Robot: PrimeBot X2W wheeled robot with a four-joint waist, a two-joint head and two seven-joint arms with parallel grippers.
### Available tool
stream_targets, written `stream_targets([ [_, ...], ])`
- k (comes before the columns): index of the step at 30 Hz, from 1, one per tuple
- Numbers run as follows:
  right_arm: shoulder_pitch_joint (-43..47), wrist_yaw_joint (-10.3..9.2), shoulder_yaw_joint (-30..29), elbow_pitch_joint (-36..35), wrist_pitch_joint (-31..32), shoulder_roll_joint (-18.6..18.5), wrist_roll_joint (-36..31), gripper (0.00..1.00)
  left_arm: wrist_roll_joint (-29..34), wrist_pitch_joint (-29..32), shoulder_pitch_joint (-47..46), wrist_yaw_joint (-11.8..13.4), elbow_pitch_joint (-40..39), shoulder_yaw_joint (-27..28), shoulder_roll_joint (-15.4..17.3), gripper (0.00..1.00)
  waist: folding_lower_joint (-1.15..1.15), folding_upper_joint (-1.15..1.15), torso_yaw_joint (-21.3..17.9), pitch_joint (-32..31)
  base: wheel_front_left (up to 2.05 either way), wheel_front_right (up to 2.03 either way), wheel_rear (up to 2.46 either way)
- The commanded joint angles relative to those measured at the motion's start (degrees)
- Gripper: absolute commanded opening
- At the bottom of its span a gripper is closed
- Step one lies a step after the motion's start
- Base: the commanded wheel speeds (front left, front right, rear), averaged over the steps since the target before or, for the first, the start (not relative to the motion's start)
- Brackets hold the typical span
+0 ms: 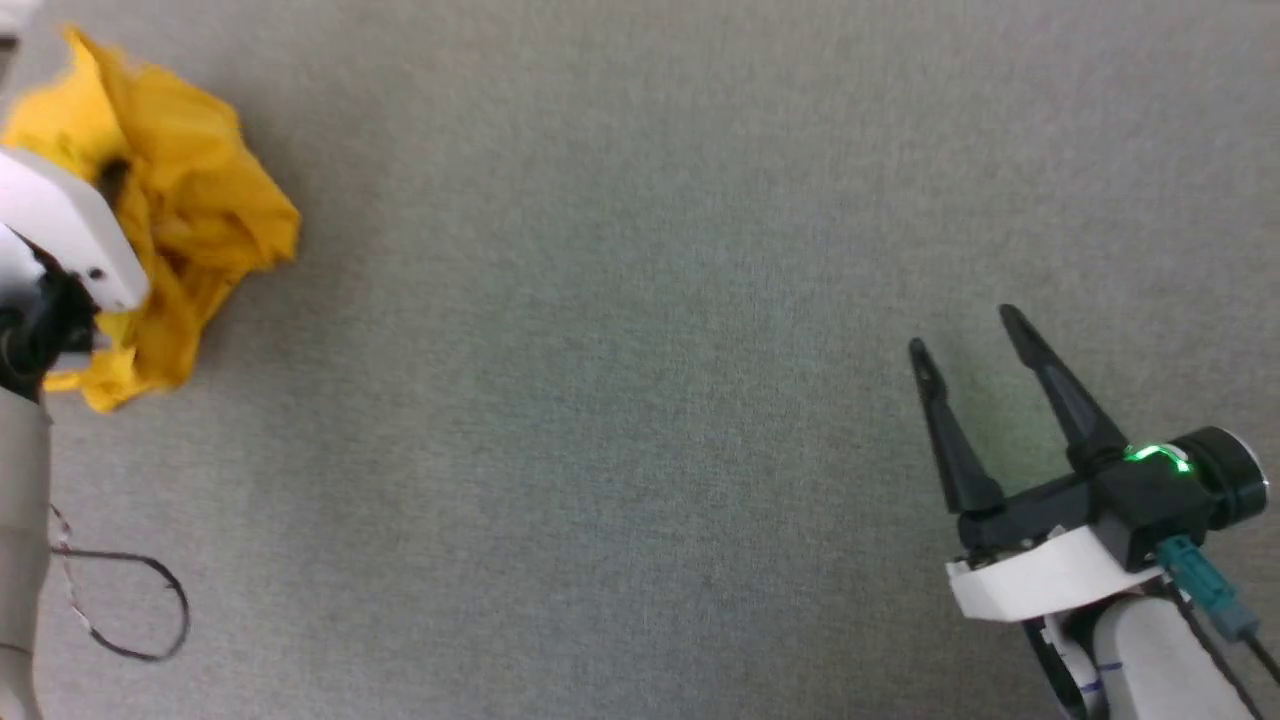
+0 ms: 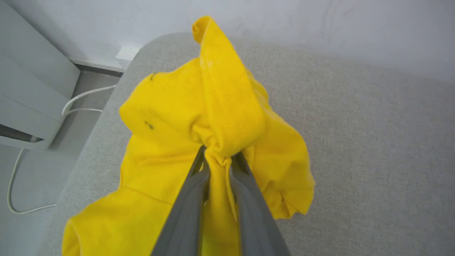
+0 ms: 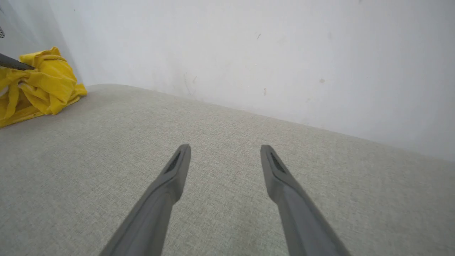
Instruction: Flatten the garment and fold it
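The garment (image 1: 190, 210) is a bright yellow bundle, crumpled at the far left of the grey padded table (image 1: 640, 300). In the left wrist view my left gripper (image 2: 218, 158) is shut on a pinched fold of the garment (image 2: 213, 117), with cloth bunched between the two fingers and a flap rising above them. The head view gives just the white wrist housing of my left arm (image 1: 70, 230) over the cloth. At the lower right my right gripper (image 1: 965, 330) stands open above bare table, far from the garment. In the right wrist view the garment (image 3: 42, 83) lies at the far left, beyond my open right gripper (image 3: 224, 151).
A thin cable loop (image 1: 130, 600) hangs beside my left arm at the lower left. A pale wall (image 3: 249, 53) runs behind the table. Off the table's left end stand a grey cabinet (image 2: 28, 99) and white cables (image 2: 81, 101) on the floor.
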Motion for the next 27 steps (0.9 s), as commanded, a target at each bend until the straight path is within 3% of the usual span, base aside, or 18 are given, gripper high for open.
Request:
stream_targets([
  [1, -0.4, -0.11, -0.4, 0.3, -0.2, 0.1, 0.4, 1.00, 0.5, -1.2, -0.8, 0.4, -0.6, 0.4, 0.5, 0.00, -0.01, 0.00, 0.1, -5.3, 0.00, 0.00, 0.00],
  [7, 0.7, -0.11, -3.3, 1.5, -0.3, 0.7, 0.6, 1.00, 2.6, -9.6, -1.4, 0.8, -5.9, -0.1, 0.2, 0.00, -0.01, 0.00, -1.3, -12.0, 0.00, 0.00, 0.00],
  [13, 1.5, -0.11, -6.5, 1.6, -0.3, 1.3, 0.7, 1.00, 4.0, -15.8, 1.0, 1.6, -13.2, -1.9, -3.4, 0.00, -0.01, 0.00, -4.1, -17.0, 0.00, 0.00, 0.00],
  [18, 2.8, -0.11, -7.6, 1.4, -0.3, 2.1, 0.6, 1.00, 5.2, -20.3, 1.7, 2.1, -20.2, -4.2, -7.2, 0.00, -0.01, 0.00, -7.5, -19.4, 0.00, 0.00, 0.00],
  [27, 4.4, -0.11, -7.9, 1.0, -0.3, 3.4, 0.6, 1.00, 7.6, -23.7, 7.0, 2.8, -25.6, -13.7, -17.5, 0.00, -0.01, 0.00, -15.5, -20.1, 0.00, 0.00, 0.00],
])
